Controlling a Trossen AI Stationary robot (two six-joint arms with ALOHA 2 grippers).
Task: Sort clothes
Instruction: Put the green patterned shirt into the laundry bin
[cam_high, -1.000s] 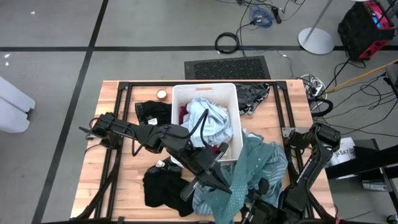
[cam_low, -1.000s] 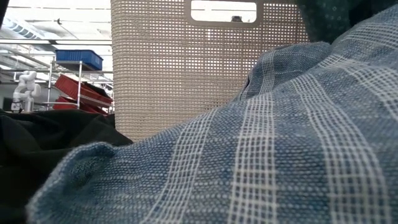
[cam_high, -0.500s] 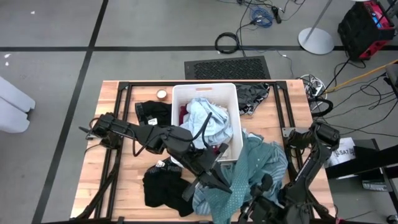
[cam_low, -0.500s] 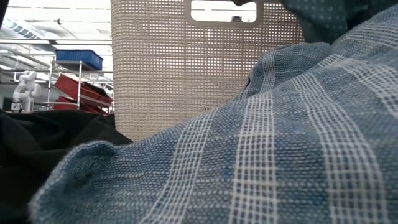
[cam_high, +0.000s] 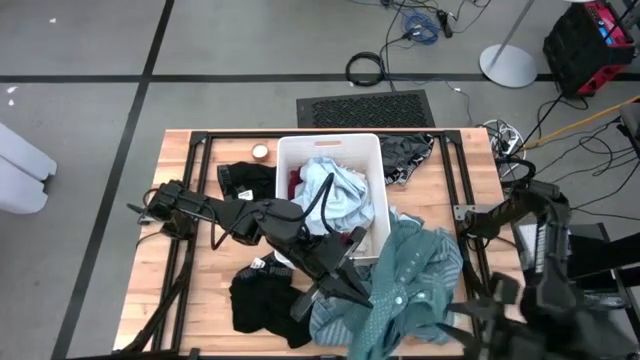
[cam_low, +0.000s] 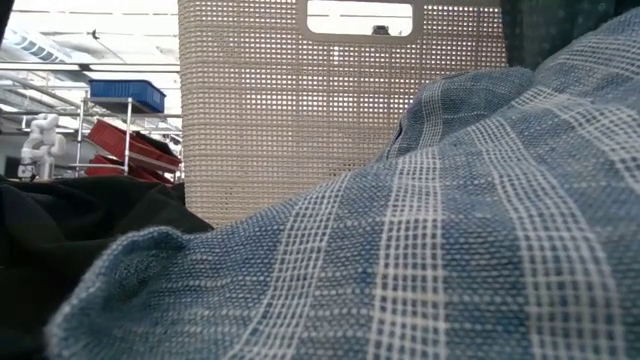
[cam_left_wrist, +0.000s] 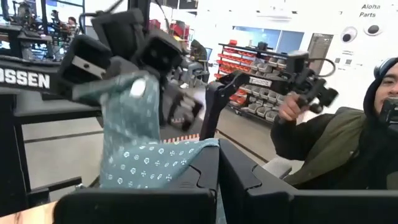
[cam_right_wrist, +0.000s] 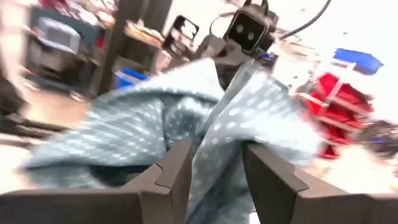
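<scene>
Left arm's fingers (cam_left_wrist: 217, 165) (cam_right_wrist: 214, 165) pinch teal garment (cam_high: 405, 285) at table's (cam_high: 190, 300) front edge, beside bin (cam_high: 380, 215).

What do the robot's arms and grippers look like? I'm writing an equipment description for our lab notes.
Both arms are dark, nearly black, built from chunky jointed segments. The left arm carries a black cable looping above its forearm. The left gripper and the right gripper each have two flat, angular dark fingers with stepped inner edges. A boxy black camera module sits on the wrist.
</scene>
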